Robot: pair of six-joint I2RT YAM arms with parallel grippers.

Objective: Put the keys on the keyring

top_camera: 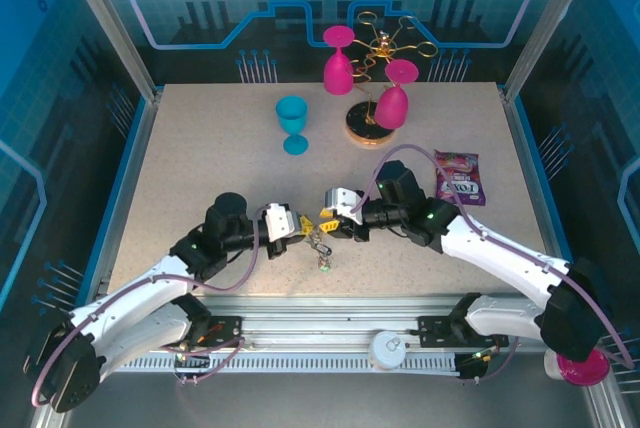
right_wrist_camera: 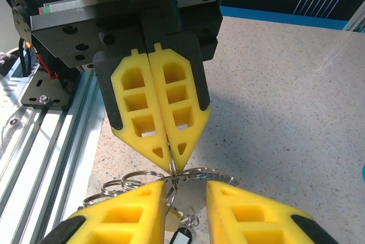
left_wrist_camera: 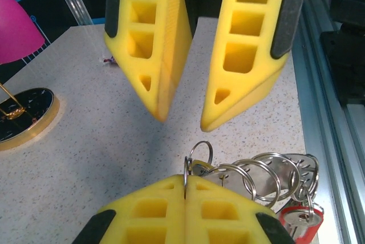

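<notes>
Your left gripper (left_wrist_camera: pixel 184 178) is clamped on the keyring (left_wrist_camera: pixel 248 167) at its fingertips, the keys (left_wrist_camera: pixel 299 221) dangling just beside them, presumably steadying it for your right gripper (left_wrist_camera: pixel 182 121), partly open directly opposite.

Shiny metal keyring (left_wrist_camera: pixel 259 177), matt yellow fingers (left_wrist_camera: pixel 154 56), seemingly plastic

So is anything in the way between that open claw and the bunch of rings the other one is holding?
Nothing visible. The left gripper is shut on the keyring, and the open right gripper faces it tip to tip across a bare gap. The red-headed key hangs off to one side, not between them.
</notes>
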